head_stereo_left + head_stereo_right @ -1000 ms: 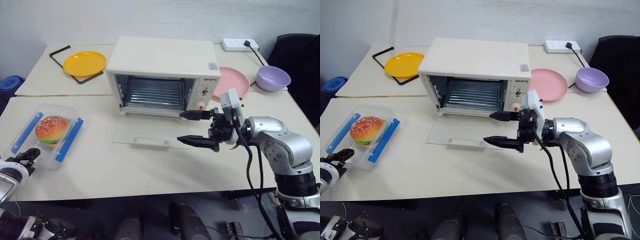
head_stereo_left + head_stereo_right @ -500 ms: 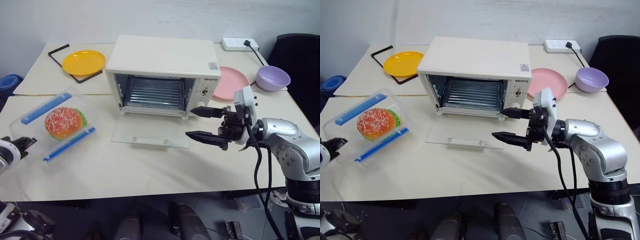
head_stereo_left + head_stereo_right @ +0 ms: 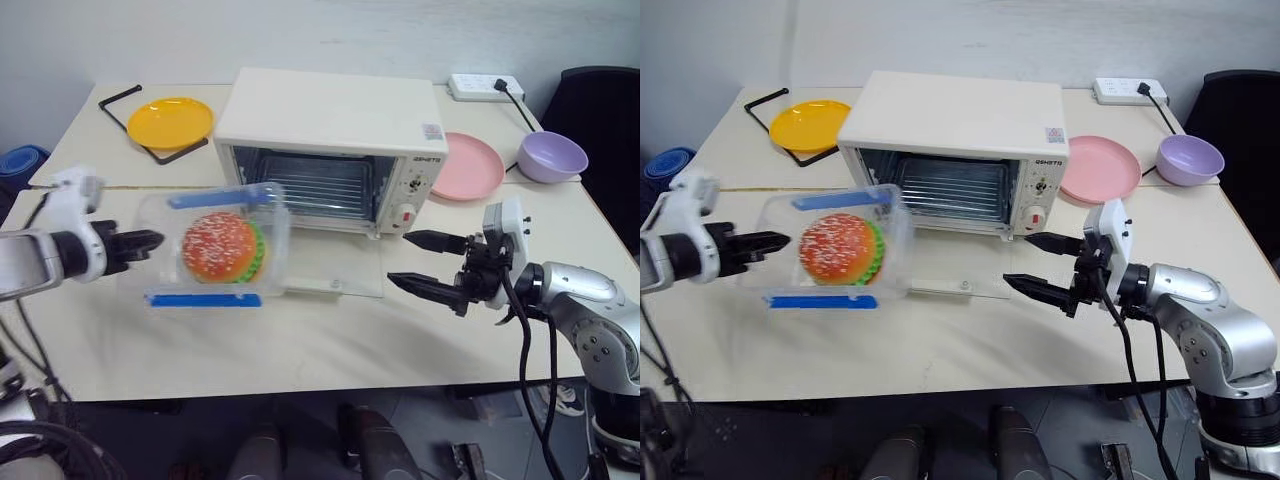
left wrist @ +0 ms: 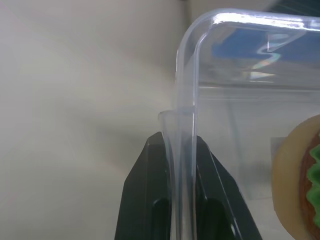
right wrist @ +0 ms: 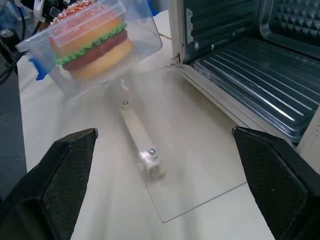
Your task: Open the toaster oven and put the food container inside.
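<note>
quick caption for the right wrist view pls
Food container with burger held tilted above the table, beside the toaster oven's lowered glass door.

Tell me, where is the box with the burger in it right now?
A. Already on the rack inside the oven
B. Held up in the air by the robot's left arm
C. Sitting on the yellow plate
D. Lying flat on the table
B: the left gripper pinches one wall of the food container, which hangs tilted above the table, in front of the open toaster oven.
</note>
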